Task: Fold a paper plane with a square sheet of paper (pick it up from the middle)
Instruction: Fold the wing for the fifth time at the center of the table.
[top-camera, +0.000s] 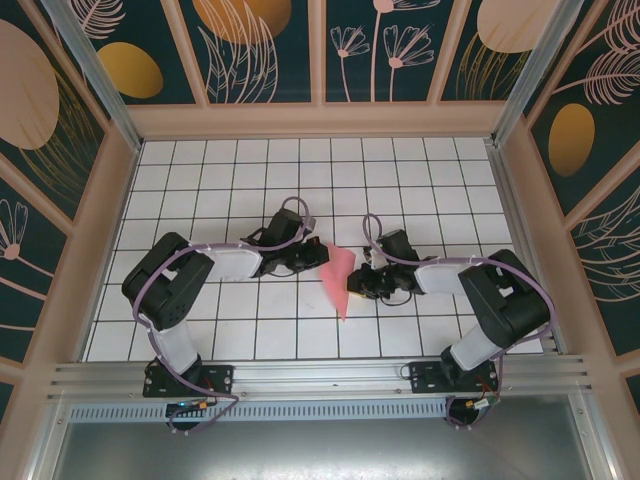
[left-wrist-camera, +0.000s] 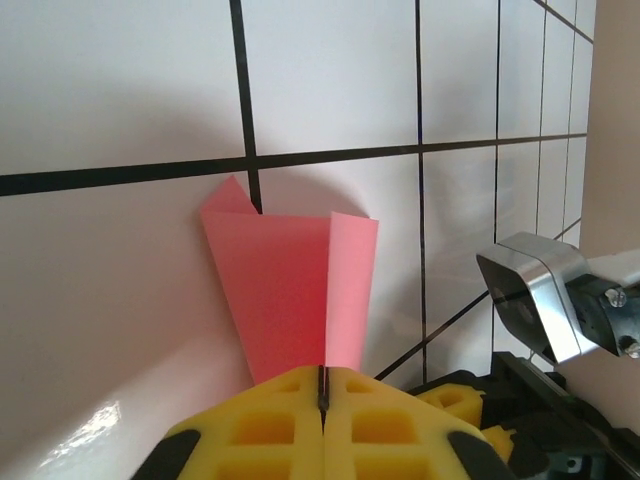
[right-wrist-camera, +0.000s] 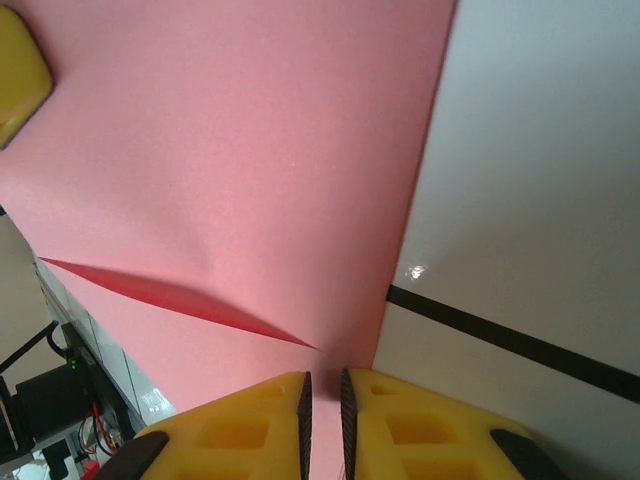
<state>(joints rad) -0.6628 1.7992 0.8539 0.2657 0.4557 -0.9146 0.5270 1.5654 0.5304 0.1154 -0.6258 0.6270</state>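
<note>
Top view: a white counter (top-camera: 250, 170) ruled with a black grid, walled by teal panels with leaf patterns. Two black arms reach inward from the near edge and meet at the middle. Between them lies the pink paper (top-camera: 340, 277), folded into a narrow wedge. Its wide end is toward the far wall and its point is toward the near edge. The left jaws touch its upper left side and the right jaws touch its right side lower down.

Left wrist view: two yellow fingers (left-wrist-camera: 260, 425) are pressed together along a thin dark seam – the left jaws are clenched on the side of the pink paper (left-wrist-camera: 290, 290). The paper fans outward from the seam, with a straight crease up its middle and a small corner sticking out at its far left. It sits low over the counter (left-wrist-camera: 120, 80). At right is a silver block (left-wrist-camera: 535, 305) on the other arm.

Right wrist view: the pink paper (right-wrist-camera: 230, 150) is seen close up, with one dark red fold line (right-wrist-camera: 180, 295) slanting across it. The yellow fingers (right-wrist-camera: 250, 425) stand a sliver apart with paper in the gap – the right jaws are still open at its edge. Another yellow pad (right-wrist-camera: 18, 70) touches the paper at upper left. The white counter (right-wrist-camera: 540, 180) shows at right.
</note>
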